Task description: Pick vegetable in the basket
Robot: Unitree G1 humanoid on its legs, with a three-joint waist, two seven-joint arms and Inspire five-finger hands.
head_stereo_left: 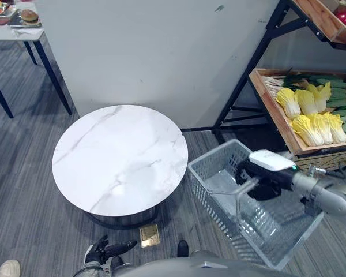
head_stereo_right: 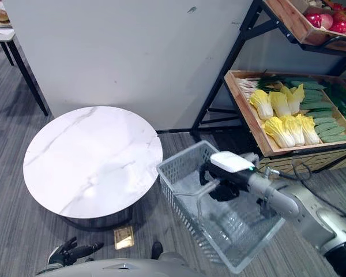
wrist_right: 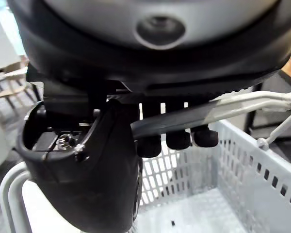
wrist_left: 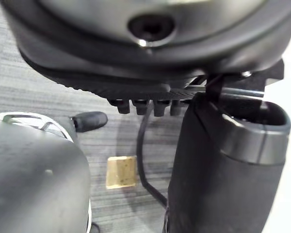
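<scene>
The right hand (head_stereo_left: 260, 183) is clamped round the basket (head_stereo_left: 217, 165) handle, near the round worktop's (head_stereo_left: 120, 158) edge; the left hand (head_stereo_left: 106, 251) hangs low, apparently relaxed.

The basket (head_stereo_left: 216, 164) in front of me looks like matt grey perforated plastic with a smooth plastic handle (wrist_right: 262, 101), the table top (head_stereo_left: 120, 158) is glossy marble-look and the crate (head_stereo_left: 271, 112) is bare wood.

right hand (wrist_right: 82, 179) with fingers (wrist_right: 177, 139) around the handle (wrist_right: 242, 103) of a grey basket (wrist_right: 252, 165)
</scene>
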